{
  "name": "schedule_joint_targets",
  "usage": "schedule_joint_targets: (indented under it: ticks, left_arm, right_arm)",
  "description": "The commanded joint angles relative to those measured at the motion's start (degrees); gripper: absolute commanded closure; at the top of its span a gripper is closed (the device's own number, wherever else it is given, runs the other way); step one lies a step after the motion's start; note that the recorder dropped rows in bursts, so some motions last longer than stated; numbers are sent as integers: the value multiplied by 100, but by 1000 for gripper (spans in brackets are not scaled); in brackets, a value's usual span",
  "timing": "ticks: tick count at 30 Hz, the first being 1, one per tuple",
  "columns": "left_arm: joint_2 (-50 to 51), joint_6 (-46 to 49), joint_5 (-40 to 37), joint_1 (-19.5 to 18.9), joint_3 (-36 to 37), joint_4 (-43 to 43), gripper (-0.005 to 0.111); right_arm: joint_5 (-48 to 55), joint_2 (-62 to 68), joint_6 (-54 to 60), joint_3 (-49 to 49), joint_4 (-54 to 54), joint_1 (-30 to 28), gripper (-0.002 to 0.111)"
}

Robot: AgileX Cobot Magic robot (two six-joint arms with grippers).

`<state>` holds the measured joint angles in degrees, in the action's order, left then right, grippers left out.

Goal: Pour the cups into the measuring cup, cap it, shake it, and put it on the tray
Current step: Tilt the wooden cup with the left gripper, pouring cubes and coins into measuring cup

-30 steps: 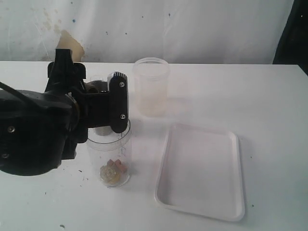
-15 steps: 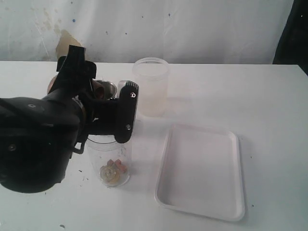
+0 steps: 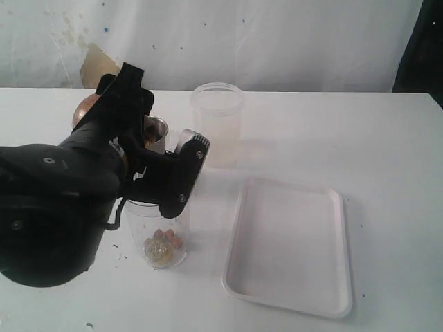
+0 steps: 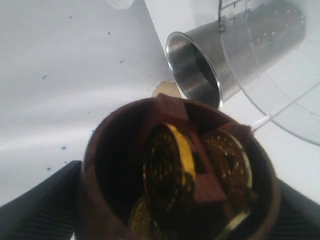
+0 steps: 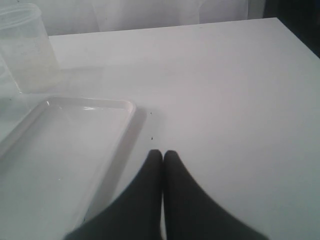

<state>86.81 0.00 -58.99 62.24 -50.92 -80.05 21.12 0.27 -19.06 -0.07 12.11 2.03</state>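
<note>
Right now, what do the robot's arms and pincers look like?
The left arm is big, rounded and black, with shiny screws on its flat camera mount. The right pincer has two slim black fingers tapering to rounded tips.

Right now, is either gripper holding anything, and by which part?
Left gripper holds the brown wooden cup, fingers on opposite sides of its outer wall. Right gripper shut, holding nothing.

White table [image 3: 387, 124] before a stained, whitish wall [image 3: 277, 41].
</note>
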Motion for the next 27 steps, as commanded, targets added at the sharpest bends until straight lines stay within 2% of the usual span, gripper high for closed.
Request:
schedule_joint_targets:
  ticks: [1, 13, 27]
  left_arm:
    - [-5, 358, -83, 139, -57, -558, 107]
    - [19, 1165, -83, 153, -57, -759, 107]
    - [461, 1373, -237, 153, -57, -975, 107]
  right_arm:
    - [-21, -27, -18, 7, 31, 26, 108]
    - [-21, -27, -118, 7, 31, 26, 108]
    - [-21, -27, -118, 7, 31, 26, 108]
